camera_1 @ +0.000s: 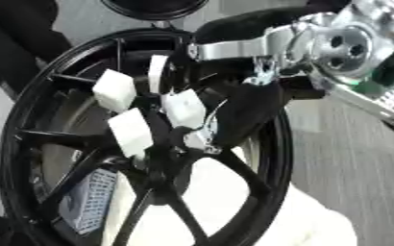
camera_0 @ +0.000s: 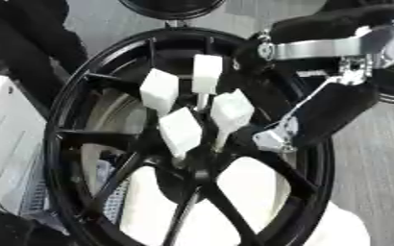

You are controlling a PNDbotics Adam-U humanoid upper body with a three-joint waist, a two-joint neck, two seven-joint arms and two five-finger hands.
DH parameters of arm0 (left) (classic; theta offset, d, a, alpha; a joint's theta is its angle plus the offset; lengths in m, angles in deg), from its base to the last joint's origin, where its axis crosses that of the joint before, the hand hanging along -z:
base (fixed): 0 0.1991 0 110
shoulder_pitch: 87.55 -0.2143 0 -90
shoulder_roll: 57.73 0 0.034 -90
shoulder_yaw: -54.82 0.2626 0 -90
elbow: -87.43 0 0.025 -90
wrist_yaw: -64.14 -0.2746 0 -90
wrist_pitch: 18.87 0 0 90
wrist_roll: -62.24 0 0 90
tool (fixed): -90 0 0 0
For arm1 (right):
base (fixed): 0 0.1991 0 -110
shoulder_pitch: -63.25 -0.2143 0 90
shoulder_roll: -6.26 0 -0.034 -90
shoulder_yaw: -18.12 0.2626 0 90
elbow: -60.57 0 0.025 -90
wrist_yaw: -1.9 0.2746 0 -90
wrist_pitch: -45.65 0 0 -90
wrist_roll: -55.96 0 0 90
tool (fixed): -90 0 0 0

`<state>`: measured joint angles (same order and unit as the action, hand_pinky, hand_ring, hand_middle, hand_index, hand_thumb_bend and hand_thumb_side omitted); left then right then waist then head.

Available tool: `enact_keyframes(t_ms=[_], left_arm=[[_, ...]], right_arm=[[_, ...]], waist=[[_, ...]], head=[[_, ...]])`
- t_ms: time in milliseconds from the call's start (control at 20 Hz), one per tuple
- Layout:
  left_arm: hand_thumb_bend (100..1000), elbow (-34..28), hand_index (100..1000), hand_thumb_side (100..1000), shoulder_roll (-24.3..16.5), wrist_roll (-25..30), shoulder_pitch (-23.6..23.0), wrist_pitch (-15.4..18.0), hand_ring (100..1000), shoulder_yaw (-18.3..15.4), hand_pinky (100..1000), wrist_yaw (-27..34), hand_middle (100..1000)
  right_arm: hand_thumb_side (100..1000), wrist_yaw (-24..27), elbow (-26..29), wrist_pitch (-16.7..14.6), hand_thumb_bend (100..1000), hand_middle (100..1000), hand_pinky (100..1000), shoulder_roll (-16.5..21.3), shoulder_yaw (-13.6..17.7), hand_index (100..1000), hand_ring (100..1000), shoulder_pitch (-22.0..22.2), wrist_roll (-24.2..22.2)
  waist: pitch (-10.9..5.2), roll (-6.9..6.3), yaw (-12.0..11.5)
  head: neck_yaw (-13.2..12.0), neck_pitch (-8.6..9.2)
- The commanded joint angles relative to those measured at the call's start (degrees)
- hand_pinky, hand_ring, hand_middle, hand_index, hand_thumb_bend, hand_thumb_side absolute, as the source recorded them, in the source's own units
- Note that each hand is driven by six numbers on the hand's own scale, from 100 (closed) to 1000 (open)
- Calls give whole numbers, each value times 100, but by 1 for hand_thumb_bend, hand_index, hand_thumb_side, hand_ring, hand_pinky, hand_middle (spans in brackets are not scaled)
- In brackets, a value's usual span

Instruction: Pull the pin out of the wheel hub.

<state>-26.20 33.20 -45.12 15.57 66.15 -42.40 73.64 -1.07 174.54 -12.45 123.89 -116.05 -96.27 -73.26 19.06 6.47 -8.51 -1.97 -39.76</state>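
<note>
wheel hub [camera_0: 192, 158]: black spoked rim filling the middle, tilted.
pins [camera_0: 179, 129]: four white-headed pegs clustered at the centre, close together, so bumping a neighbour seems likely.
right hand [camera_0: 276, 139]: beside the rightmost pin; can't tell its grip, might slip.

A grey floor [camera_0: 377, 144] is seen beneath everything. On it a black wheel rim [camera_0: 62, 105] is stood, with a white block [camera_0: 11, 139] set just beside its left edge.
</note>
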Motion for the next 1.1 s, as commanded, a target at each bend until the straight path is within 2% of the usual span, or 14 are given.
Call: enact_keyframes(t_ms=[50, 350, 600, 1100], left_arm=[[406, -96, 791, 436, -65, -3, 63, 7, 773, 2, 718, -29, 672], [407, -96, 790, 438, -44, -2, 64, 7, 773, 2, 719, -25, 672], [405, -96, 789, 440, -36, 8, 72, 14, 773, 3, 719, -27, 673], [399, -96, 790, 446, -7, 22, 93, 20, 774, 4, 721, -41, 674]], right_arm=[[336, 65, 62, 365, 264, 745, 874, 49, 42, 819, 808, -83, -327], [291, -164, 62, 311, 309, 759, 881, 100, 57, 827, 818, -4, -362], [286, -499, 62, 111, 327, 778, 885, 121, 90, 829, 829, 36, -416], [275, -925, 62, 15, 337, 794, 890, 180, 187, 831, 842, 124, -356]], waist=[[-91, -34, -8], [-69, -32, -22], [-33, -36, -29], [110, -43, -45]], head=[[16, -27], [13, 54], [22, 127], [14, 245]])
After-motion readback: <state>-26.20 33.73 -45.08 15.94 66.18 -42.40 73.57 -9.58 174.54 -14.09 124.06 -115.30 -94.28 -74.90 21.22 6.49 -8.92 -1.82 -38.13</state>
